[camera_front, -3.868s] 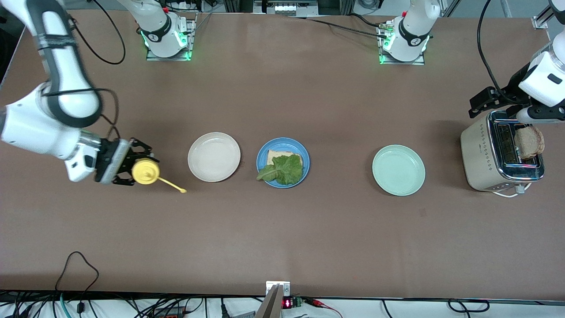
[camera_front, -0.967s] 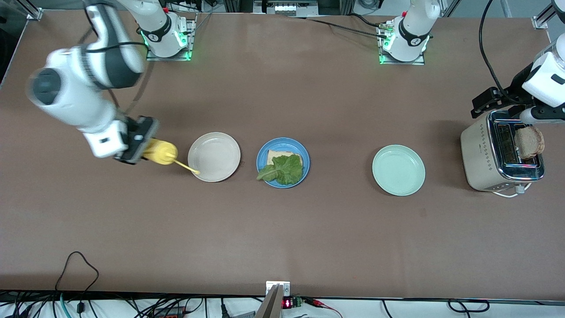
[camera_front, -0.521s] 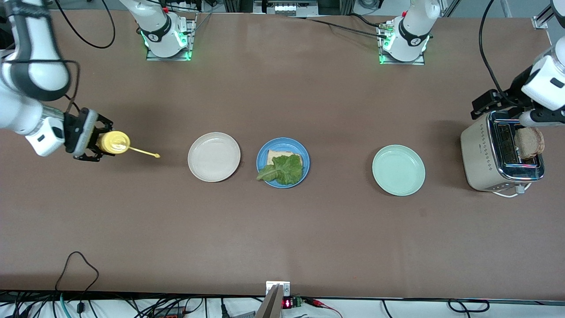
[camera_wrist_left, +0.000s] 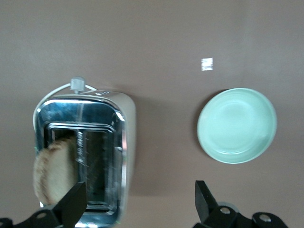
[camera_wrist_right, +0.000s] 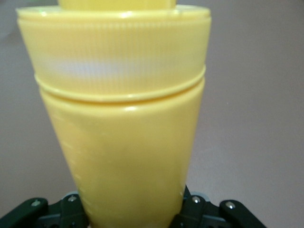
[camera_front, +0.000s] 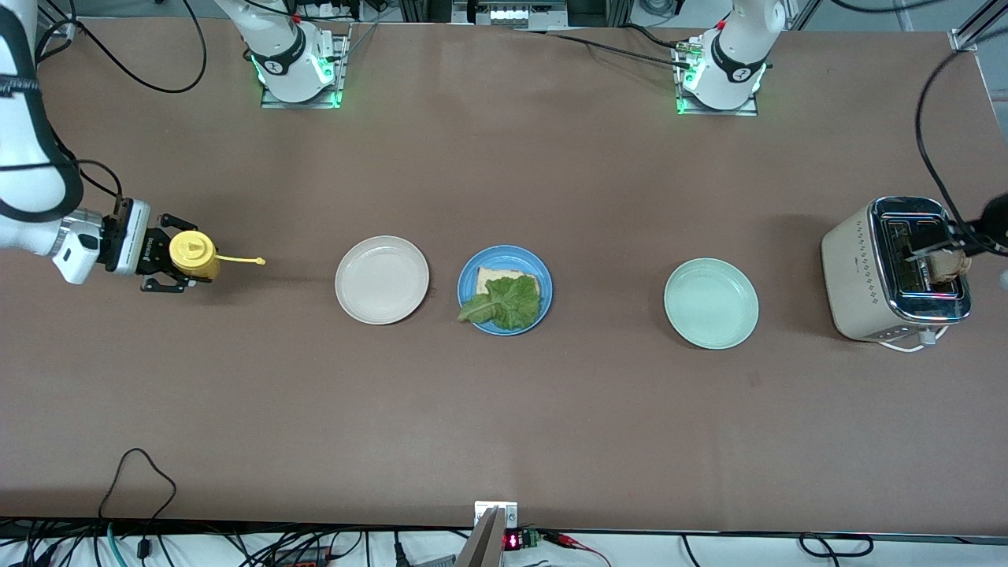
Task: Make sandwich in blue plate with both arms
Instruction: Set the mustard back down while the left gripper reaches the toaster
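- The right gripper (camera_front: 179, 266), at the right arm's end of the table, is clamped round a yellow squeeze bottle (camera_front: 194, 257). The bottle is smooth soft-looking plastic with a finely ribbed cap band and a thin long nozzle pointing toward the plates.
- Next along is the cream-white plate (camera_front: 382, 279), round, matt and shallow, with nothing in it.
- Just beside it, near the middle of the table, sits the blue plate (camera_front: 471, 269), glossy with a raised rim. It holds the open sandwich so far: one squarish pale speckled toast slice (camera_front: 494, 276) with a ruffled green lettuce leaf (camera_front: 508, 303) lying over most of it, one tip reaching the rim.
- Well apart, toward the left arm's end, is the pale mint-green plate (camera_front: 711, 303), round and smooth, also bare.
- Beside that stands the toaster (camera_front: 857, 268), a rounded cream body with a shiny chrome top, two slots and a white cord. A rounded brown slice of bread (camera_wrist_left: 53, 172) sticks up out of one slot.
- The left gripper (camera_wrist_left: 137, 202) hangs over the toaster with its black fingers (camera_wrist_left: 72, 202) spread wide and holding nothing, one of them beside the bread.
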Motion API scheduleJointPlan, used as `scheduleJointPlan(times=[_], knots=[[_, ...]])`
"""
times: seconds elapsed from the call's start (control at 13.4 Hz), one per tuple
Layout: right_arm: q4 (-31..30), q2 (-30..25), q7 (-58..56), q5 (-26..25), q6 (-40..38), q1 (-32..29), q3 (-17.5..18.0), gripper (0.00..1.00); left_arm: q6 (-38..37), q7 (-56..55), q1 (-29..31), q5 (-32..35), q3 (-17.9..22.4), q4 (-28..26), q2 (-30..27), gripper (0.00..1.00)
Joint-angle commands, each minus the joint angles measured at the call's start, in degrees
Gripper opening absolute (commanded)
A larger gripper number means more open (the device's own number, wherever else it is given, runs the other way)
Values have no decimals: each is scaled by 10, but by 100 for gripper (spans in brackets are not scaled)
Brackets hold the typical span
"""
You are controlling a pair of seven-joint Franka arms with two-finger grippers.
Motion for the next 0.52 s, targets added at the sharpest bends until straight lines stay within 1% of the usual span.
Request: scheduleJointPlan(times=[0.0, 0.15, 0.22, 0.3, 0.45], knots=[[4, 43, -77, 51, -15, -38, 14, 0, 4, 82, 54, 7, -7, 26, 51, 100], [6, 70, -109, 66, -19, -54, 14, 0, 29, 141, 68, 10, -5, 25, 68, 100], [9, 82, -118, 74, -25, -57, 14, 0, 34, 164, 84, 10, -6, 25, 79, 100], [14, 96, -128, 80, -32, -63, 14, 0, 43, 177, 91, 11, -5, 26, 87, 100], [25, 124, -139, 81, -33, -68, 14, 0, 53, 189, 96, 50, -6, 26, 93, 100]])
